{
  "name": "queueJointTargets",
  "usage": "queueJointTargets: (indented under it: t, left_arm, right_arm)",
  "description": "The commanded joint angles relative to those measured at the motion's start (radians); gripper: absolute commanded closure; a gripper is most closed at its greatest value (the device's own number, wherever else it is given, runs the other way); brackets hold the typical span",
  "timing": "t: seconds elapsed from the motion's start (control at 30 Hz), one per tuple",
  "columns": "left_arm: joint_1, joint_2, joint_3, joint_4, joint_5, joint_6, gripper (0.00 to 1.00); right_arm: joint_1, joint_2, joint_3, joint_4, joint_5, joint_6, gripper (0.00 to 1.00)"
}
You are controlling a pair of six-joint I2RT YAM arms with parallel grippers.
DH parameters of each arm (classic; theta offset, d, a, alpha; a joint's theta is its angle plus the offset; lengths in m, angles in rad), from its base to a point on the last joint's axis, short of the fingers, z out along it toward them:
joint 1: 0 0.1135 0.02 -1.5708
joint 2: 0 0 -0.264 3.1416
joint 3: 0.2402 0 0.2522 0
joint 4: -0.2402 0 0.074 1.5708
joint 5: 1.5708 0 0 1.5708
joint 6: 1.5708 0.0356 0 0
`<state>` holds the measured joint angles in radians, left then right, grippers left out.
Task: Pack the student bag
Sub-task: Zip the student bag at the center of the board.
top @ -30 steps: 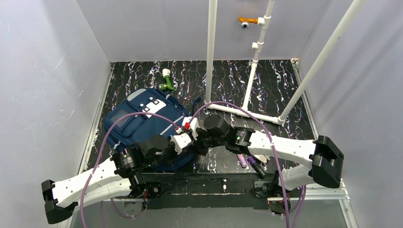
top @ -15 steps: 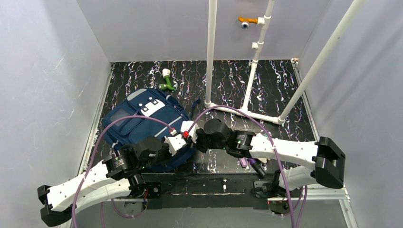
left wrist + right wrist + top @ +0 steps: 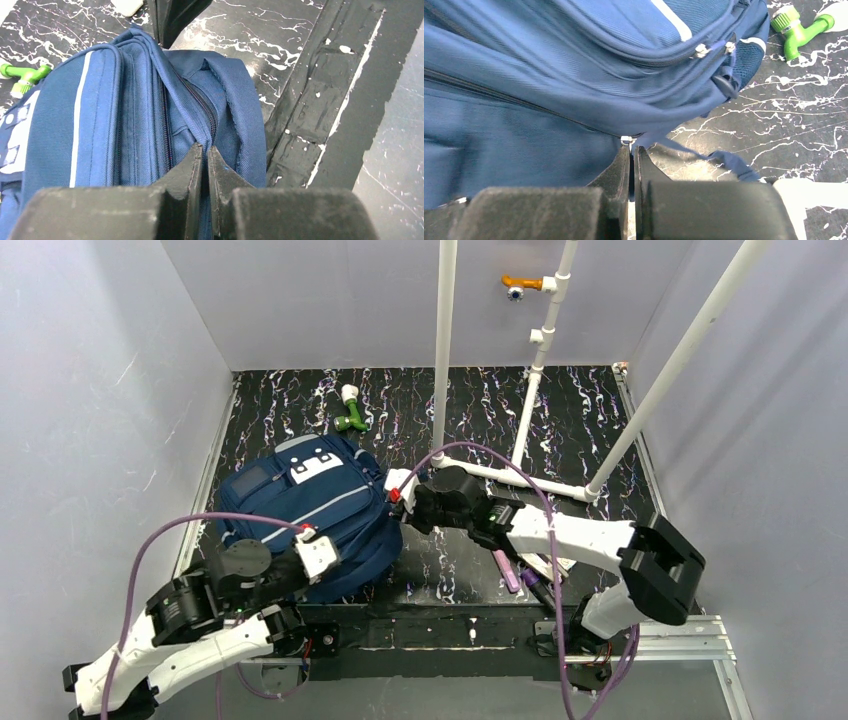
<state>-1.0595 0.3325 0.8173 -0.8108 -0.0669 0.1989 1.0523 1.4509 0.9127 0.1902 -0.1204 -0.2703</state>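
The student bag (image 3: pixel 315 502), navy with grey stripes and a white buttoned patch, lies at the table's near left. My left gripper (image 3: pixel 338 568) is at its near edge. In the left wrist view it (image 3: pixel 205 150) is shut on a fold of the bag's fabric (image 3: pixel 150 115) beside the zipper. My right gripper (image 3: pixel 400 500) is at the bag's right side. In the right wrist view it (image 3: pixel 631 148) is shut at a small metal zipper pull (image 3: pixel 626 140) on the bag (image 3: pixel 549 90). What the bag holds is hidden.
A green and white piece (image 3: pixel 350 410) lies beyond the bag. A white pipe frame (image 3: pixel 520 478) stands at the back right. Markers and pens (image 3: pixel 520 575) lie under the right arm near the front edge. A black taped strip (image 3: pixel 450 625) runs along the near edge.
My left gripper has drawn back toward the near left, holding the bag's edge. My right gripper has moved farther away along the bag's right side. The bag has bunched and shifted.
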Motion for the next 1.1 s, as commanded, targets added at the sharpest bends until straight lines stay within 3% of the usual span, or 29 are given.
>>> queueJointTargets:
  t: [0.0,0.3,0.63,0.77,0.8,0.87,0.9,1.0,1.07]
  left_arm:
    - [-0.002,-0.032,0.133,-0.070,0.108,0.068,1.00]
    - [-0.002,-0.107,0.241,-0.181,0.082,0.145,1.00]
    - [-0.002,-0.141,0.315,-0.205,0.009,0.162,1.00]
    - [-0.002,-0.115,0.291,-0.194,0.012,0.149,1.00]
    - [-0.002,-0.099,0.269,-0.178,0.011,0.137,1.00]
    - [-0.002,-0.048,0.182,-0.086,0.008,0.097,1.00]
    - [-0.002,-0.013,0.122,-0.020,0.020,0.075,1.00]
    - [-0.002,0.137,-0.049,0.255,0.034,0.014,1.00]
    - [0.001,0.232,-0.135,0.467,0.007,-0.042,1.00]
  right_arm:
    - [-0.055,0.089,0.023,0.116,0.003,-0.041,0.99]
    - [-0.138,0.296,0.168,0.213,-0.051,-0.059,0.99]
    - [-0.143,0.528,0.334,0.302,-0.079,-0.064,0.99]
    - [-0.156,0.557,0.428,0.157,-0.034,-0.064,0.99]
    - [-0.156,0.545,0.454,0.069,-0.015,-0.063,0.92]
    - [-0.156,0.500,0.489,-0.109,0.013,-0.024,0.60]
    - [-0.156,0.470,0.493,-0.199,0.037,0.002,0.49]
    - [-0.160,0.351,0.410,-0.334,0.145,0.095,0.23]
    - [-0.164,0.267,0.340,-0.380,0.188,0.137,0.14]
